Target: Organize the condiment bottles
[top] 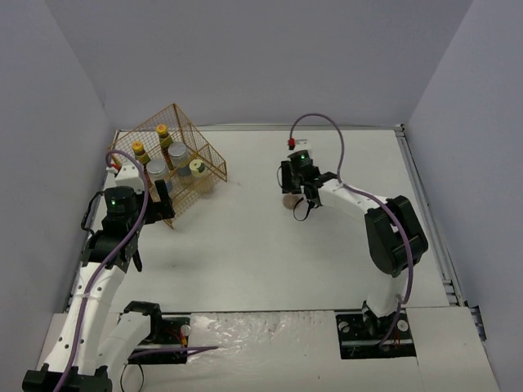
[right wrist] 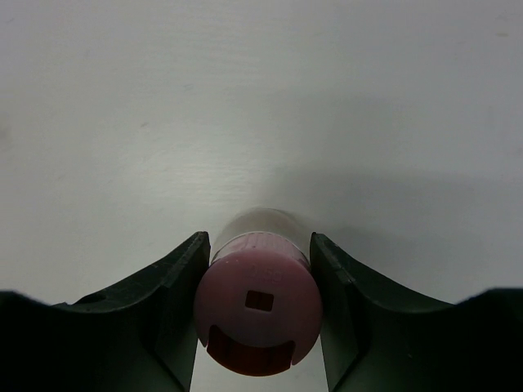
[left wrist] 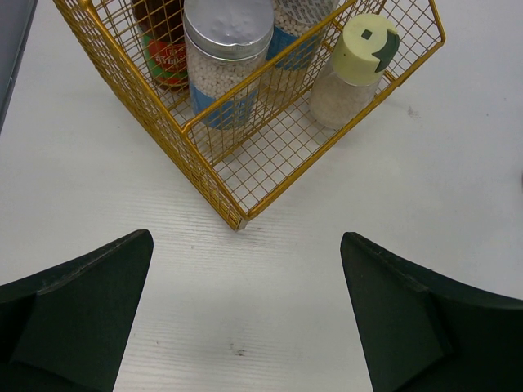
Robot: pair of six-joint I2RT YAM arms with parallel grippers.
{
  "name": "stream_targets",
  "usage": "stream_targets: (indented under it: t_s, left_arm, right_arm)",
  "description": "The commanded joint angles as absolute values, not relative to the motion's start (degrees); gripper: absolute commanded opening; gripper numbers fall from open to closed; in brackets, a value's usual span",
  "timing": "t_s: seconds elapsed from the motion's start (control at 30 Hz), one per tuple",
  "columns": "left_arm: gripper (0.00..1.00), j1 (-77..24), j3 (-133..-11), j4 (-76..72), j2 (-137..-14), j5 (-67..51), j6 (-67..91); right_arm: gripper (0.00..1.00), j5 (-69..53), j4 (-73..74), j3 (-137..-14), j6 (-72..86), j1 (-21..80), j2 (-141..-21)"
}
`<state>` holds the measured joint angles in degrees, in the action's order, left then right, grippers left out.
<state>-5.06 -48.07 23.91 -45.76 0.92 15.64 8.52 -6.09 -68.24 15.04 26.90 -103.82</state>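
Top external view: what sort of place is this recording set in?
Probably a lab robot cell, not a real kitchen: a white table boxed in by blank walls, two robot arms bolted at its near edge, a gold wire basket of condiment bottles.

Basket (top: 214, 163) on bench (top: 245, 269), toward 10 o'clock corner. Five bottles stand inside. Rear pair (top: 163, 131) along far side. Front pair (top: 177, 153) just beside it, at its 5 o'clock. Fifth bottle (top: 197, 167) at 4 o'clock end of front pair, against basket wall. Left jaws over bare bench at basket's 6 o'clock, near its nearest corner, apart from it. Lone bottle (right wrist: 257, 310) upright on bench, well apart at basket's 3 o'clock, between right jaws, touching both.
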Motion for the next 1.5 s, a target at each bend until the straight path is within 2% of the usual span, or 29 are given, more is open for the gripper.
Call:
stream_targets:
  t_s: [0.0,0.17,0.37,0.43,0.47,0.53,0.6,0.63,0.77,0.97,1.13,1.33,1.47]
  left_arm:
    - [0.97,-4.48,-49.04,20.66,-45.80,0.00,15.82]
    - [0.97,-4.48,-48.80,20.34,-45.11,-1.88,15.66]
    - [0.97,-4.71,-48.19,19.67,-45.66,-7.13,16.27]
    - [0.97,-5.28,-48.14,19.49,-45.90,-9.48,16.86]
    - [0.97,-5.66,-48.04,19.41,-45.97,-10.58,17.23]
    - [0.97,-6.52,-47.81,19.34,-45.97,-12.12,18.46]
    - [0.97,-8.12,-47.64,19.51,-45.91,-12.21,19.44]
    - [0.97,-9.46,-47.66,19.65,-45.95,-11.57,19.91]
    - [0.97,-15.75,-48.13,20.28,-46.71,-7.35,21.29]
    - [0.97,-23.76,-48.00,17.23,-50.07,-1.32,27.19]
    - [0.97,-32.21,-48.75,13.88,-53.81,6.26,29.76]
    - [0.97,-43.93,-52.65,13.06,-64.70,18.16,34.64]
    - [0.97,-47.94,-55.13,14.10,-70.55,22.90,37.14]
  right_arm:
    - [0.12,7.45,-6.77,-68.97,14.01,39.07,-99.58]
    - [0.13,7.26,-6.86,-71.05,12.22,49.84,-101.69]
    - [0.19,5.98,-6.86,-72.22,11.23,55.02,-104.70]
    - [0.25,5.92,-6.86,-72.10,10.83,55.73,-104.54]
    - [0.29,5.86,-6.84,-72.06,10.61,56.06,-104.28]
    - [0.45,5.61,-6.76,-71.98,10.37,56.60,-103.35]
    - [0.69,5.19,-6.47,-71.77,10.22,56.63,-102.01]
    - [0.75,5.30,-6.24,-71.59,10.17,56.60,-100.89]
    - [0.90,7.89,-5.39,-70.14,9.95,56.68,-95.15]
    - [0.97,17.78,-3.44,-64.17,8.66,53.50,-82.39]
    - [1.00,18.81,-0.38,-60.45,9.74,44.21,-73.28]
    - [1.00,21.48,4.65,-56.40,13.19,26.72,-62.01]
    - [1.00,20.77,5.48,-53.34,16.46,22.70,-57.23]
